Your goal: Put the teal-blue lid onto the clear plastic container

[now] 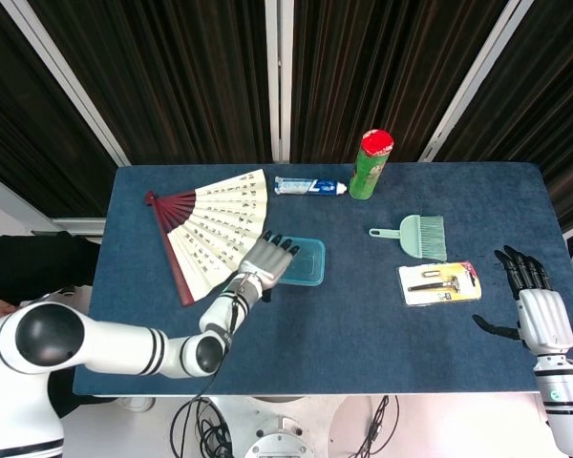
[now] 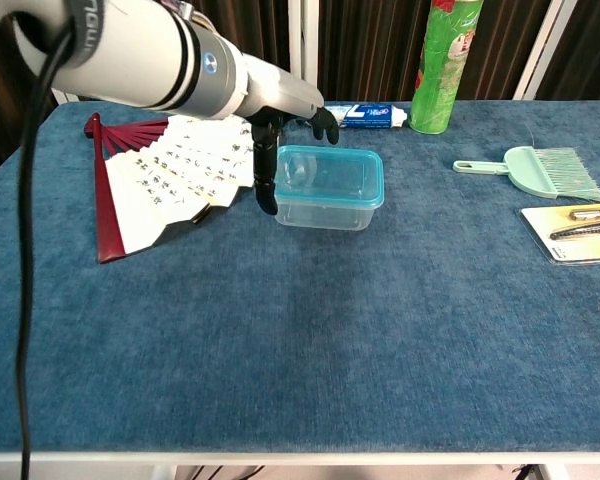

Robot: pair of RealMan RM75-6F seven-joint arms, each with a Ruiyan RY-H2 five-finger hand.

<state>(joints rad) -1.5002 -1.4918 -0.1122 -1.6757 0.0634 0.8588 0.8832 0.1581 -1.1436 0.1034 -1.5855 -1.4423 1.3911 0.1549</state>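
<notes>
The lid [image 2: 331, 176] already sits on the container [image 2: 328, 205], so the left hand [image 1: 266, 259], fingers spread and empty, likely just needs to withdraw.

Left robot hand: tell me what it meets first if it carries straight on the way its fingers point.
Probably the teal-blue lid on the clear plastic container. The left robot hand points toward the table's far right, fingers spread at the lid's left end. Whether they touch or hover above it is unclear.
</notes>
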